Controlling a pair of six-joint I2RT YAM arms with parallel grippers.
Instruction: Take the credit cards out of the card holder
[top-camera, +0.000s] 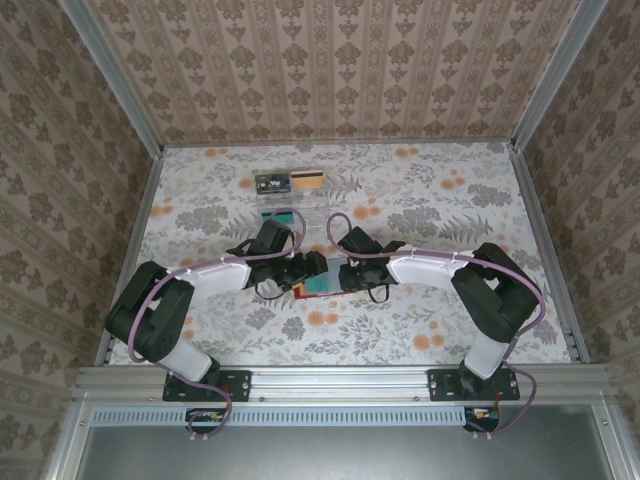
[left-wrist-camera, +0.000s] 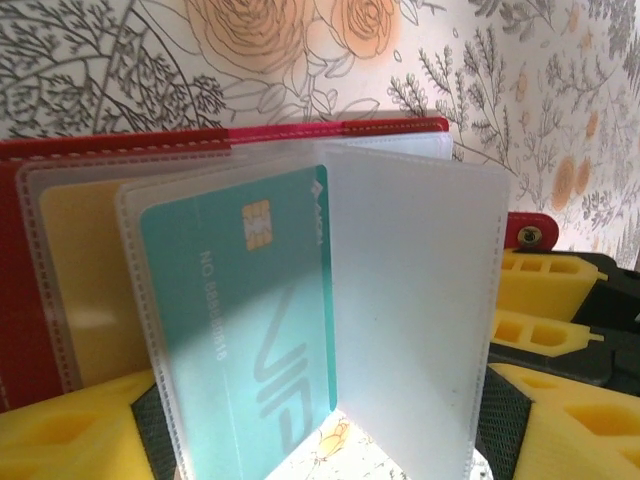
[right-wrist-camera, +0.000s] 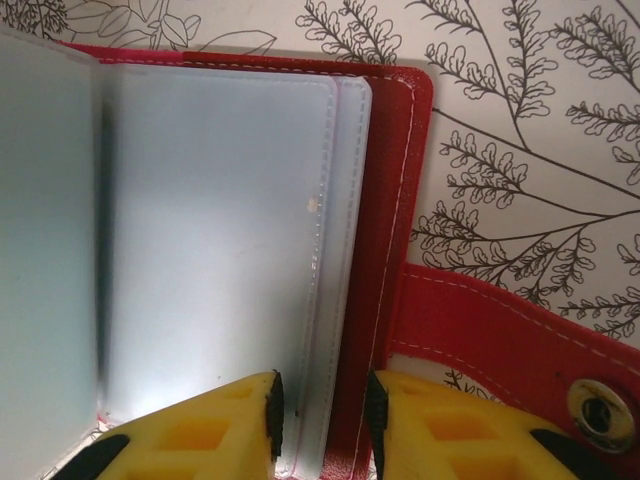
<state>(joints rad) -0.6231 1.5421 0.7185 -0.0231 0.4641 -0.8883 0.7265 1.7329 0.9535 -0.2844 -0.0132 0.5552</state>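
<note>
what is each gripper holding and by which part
The right gripper is part open over the edge of the card holder's tab-side cover, holding nothing; the left gripper is open, holding nothing.

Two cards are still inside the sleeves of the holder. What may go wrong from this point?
1. The left tool is open around the empty sleeve and the teal card. When it closes, it may pinch the sleeve alone, and nothing would come out.
2. The right tool is part open over the edge of the holder and does not hold it. A pull on a card might drag the holder along.
3. The yellow card sits behind the teal one and could be missed.
</note>
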